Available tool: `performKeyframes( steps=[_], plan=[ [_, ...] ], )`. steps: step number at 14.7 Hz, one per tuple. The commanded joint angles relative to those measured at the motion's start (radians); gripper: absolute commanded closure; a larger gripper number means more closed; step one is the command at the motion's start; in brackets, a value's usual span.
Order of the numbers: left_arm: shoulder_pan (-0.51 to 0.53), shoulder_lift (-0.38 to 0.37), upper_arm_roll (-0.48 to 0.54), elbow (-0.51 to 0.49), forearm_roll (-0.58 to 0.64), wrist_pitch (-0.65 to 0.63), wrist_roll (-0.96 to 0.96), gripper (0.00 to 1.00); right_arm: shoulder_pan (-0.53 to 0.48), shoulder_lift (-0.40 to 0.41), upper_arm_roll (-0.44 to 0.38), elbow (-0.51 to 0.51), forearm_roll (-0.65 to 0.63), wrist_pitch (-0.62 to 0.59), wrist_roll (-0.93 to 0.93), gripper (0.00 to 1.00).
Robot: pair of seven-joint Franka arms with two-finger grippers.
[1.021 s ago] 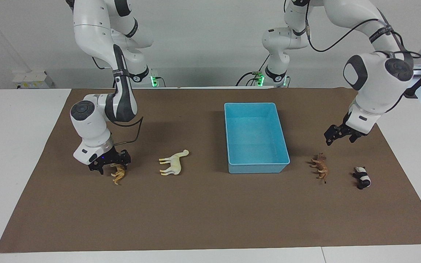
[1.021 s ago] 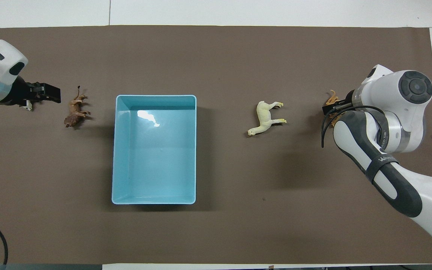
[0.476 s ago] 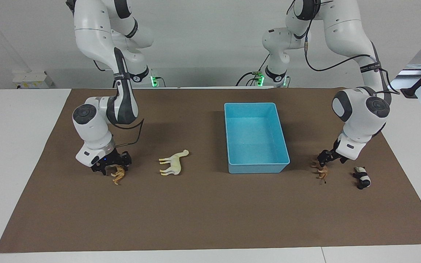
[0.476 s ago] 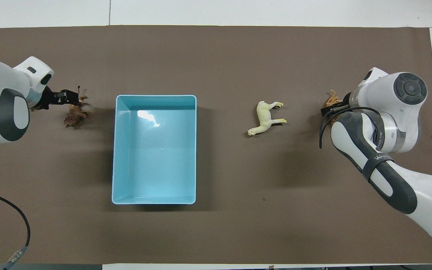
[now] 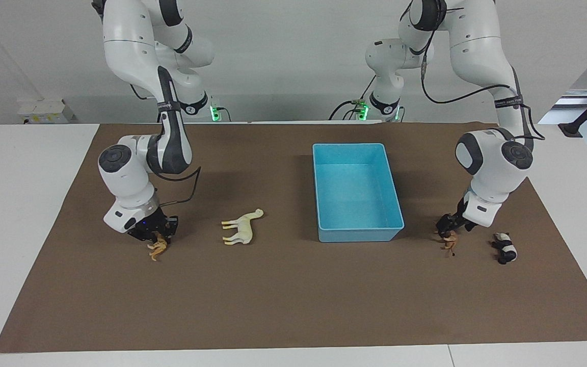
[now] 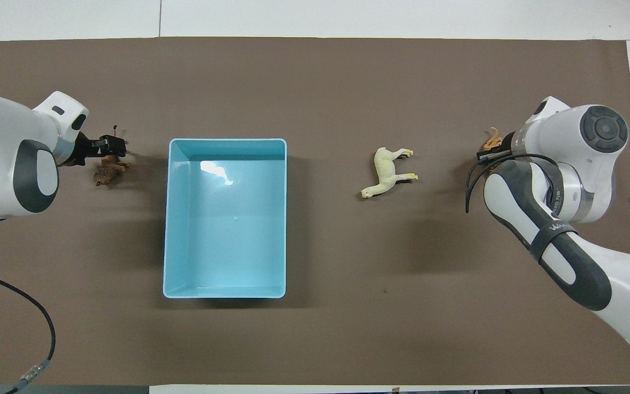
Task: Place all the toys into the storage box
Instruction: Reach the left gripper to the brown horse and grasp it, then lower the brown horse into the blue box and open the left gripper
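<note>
The light blue storage box (image 5: pixel 359 235) stands empty mid-table; it also shows in the overhead view (image 6: pixel 168 219). My right gripper (image 5: pixel 155 235) is low at the right arm's end of the mat, shut on the orange tiger (image 5: pixel 157 250), which pokes out beside the wrist in the overhead view (image 6: pixel 491 144). The cream horse (image 5: pixel 242 228) lies on its side between the tiger and the box. My left gripper (image 5: pixel 448 228) is down on the brown lion (image 5: pixel 450 240), beside the box. The panda (image 5: pixel 505 247) lies just past the lion, toward the left arm's end.
A brown mat (image 5: pixel 293 300) covers the table, with white tabletop around it. A black cable (image 6: pixel 30 312) trails from the left arm over the mat near the robots.
My left gripper came down from the air onto the lion. My right gripper closed in on the tiger, and the tiger shifted a little with it.
</note>
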Motion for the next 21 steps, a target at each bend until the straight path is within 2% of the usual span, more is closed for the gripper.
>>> performKeyframes(
  steps=[1,3,4,6,9,11,13,15,17,20,21],
  plan=[
    [-0.019,-0.008,0.006,-0.039,-0.022,0.043,-0.011,0.03,0.007,-0.004,0.006,0.01,0.022,-0.006,-0.007,1.0],
    [-0.025,-0.003,0.007,-0.039,-0.022,0.049,-0.011,0.35,0.007,-0.039,0.006,0.046,0.022,-0.068,-0.007,1.0],
    [-0.024,-0.003,0.006,-0.037,-0.022,0.047,-0.011,0.59,0.007,-0.065,0.006,0.086,0.022,-0.14,-0.009,1.0],
    [-0.018,-0.003,0.006,-0.031,-0.03,0.032,-0.014,1.0,0.007,-0.133,0.006,0.12,0.022,-0.232,-0.011,1.0],
    [-0.022,-0.003,0.007,0.022,-0.071,-0.051,-0.022,1.0,0.007,-0.219,0.006,0.157,0.023,-0.393,-0.003,1.0],
    [-0.03,-0.016,0.006,0.142,-0.094,-0.249,-0.077,1.0,0.008,-0.263,0.006,0.204,0.023,-0.515,0.026,1.0],
    [-0.03,-0.061,-0.012,0.263,-0.097,-0.463,-0.175,1.0,0.01,-0.303,0.007,0.249,0.023,-0.619,0.074,1.0],
    [-0.031,-0.104,-0.06,0.326,-0.128,-0.601,-0.363,1.0,0.031,-0.344,0.012,0.266,0.025,-0.693,0.118,1.0],
    [-0.078,-0.166,-0.118,0.276,-0.128,-0.626,-0.555,1.0,0.04,-0.374,0.015,0.267,0.025,-0.743,0.153,1.0],
    [-0.227,-0.25,-0.118,0.079,-0.128,-0.524,-0.73,1.0,0.08,-0.383,0.015,0.267,0.025,-0.75,0.218,1.0],
    [-0.257,-0.275,-0.118,0.007,-0.128,-0.458,-0.738,0.91,0.088,-0.385,0.015,0.267,0.025,-0.75,0.227,1.0]
  ],
)
